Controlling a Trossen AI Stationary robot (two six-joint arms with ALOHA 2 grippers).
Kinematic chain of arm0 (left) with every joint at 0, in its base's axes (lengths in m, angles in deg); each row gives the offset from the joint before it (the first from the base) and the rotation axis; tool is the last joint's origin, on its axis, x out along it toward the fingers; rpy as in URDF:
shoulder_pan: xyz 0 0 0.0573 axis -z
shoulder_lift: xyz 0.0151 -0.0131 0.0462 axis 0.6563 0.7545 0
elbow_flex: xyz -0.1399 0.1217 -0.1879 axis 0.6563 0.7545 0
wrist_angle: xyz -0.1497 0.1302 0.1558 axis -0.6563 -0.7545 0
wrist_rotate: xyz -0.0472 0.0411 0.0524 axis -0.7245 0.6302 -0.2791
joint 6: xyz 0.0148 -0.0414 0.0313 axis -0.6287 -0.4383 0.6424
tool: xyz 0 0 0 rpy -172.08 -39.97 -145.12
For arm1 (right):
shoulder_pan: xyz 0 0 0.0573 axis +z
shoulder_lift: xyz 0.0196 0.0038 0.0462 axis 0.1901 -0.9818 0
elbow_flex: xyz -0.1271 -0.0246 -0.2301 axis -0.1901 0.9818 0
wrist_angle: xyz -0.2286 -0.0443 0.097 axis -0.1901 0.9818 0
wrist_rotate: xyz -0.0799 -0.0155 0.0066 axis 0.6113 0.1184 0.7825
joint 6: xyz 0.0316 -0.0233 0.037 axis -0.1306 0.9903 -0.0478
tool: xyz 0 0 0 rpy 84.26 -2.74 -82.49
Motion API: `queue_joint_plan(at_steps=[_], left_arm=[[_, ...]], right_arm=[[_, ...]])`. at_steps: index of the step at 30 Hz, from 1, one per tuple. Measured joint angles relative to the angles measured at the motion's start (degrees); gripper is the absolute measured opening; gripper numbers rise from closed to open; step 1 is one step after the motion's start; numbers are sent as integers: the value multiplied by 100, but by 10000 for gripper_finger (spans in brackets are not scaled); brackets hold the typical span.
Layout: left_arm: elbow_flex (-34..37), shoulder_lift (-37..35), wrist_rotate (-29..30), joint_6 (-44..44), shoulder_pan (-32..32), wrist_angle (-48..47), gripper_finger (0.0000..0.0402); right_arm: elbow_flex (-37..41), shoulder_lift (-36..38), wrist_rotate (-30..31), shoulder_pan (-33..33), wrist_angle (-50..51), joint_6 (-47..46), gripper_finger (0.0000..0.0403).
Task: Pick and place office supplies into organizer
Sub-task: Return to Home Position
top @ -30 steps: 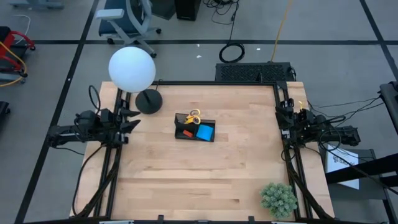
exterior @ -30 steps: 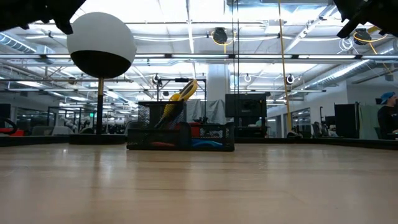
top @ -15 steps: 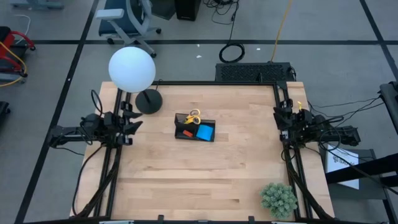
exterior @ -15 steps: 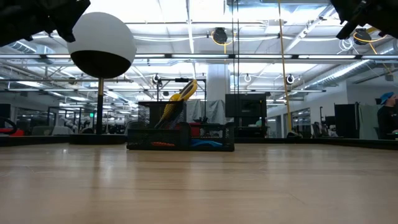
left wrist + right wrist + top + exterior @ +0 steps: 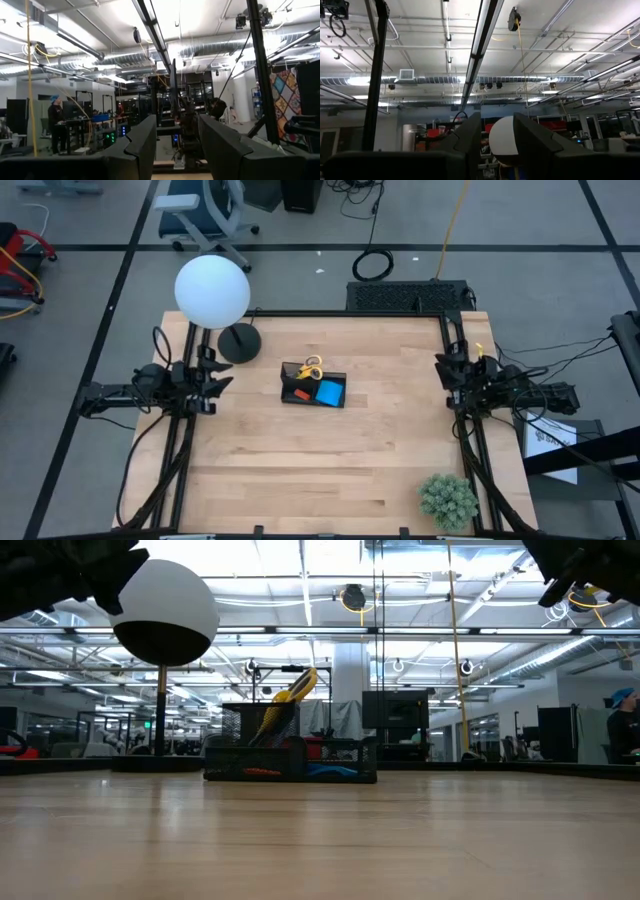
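Black organizer (image 5: 291, 381) lies midtable, well apart from both jaws.

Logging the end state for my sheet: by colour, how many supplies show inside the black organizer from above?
Yellow scissors: 1
Blue pad: 1
Orange-red eraser: 1
Total in the organizer: 3; pens cannot be made out.
Left gripper and right gripper sit empty at the table's sides.

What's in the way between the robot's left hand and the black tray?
Nothing I can see. Only bare table lies between the left gripper and the organizer; the lamp base stands off to the side.
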Motion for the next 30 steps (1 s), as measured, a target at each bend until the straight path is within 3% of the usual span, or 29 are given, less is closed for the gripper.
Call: queue_joint_plan(at_steps=[11,19,23,30], left_arm=[[0,0,0,-28,4,-130,154],[0,2,13,87,112,-284,154],[0,2,18,195,180,-385,154],[0,2,399,197,247,-671,154]], right_arm=[[1,-2,11,1,856,321,105],[1,-2,1016,-1,1823,586,105],[1,-2,987,-1,2407,846,105],[1,-4,267,-1,2697,1053,105]])
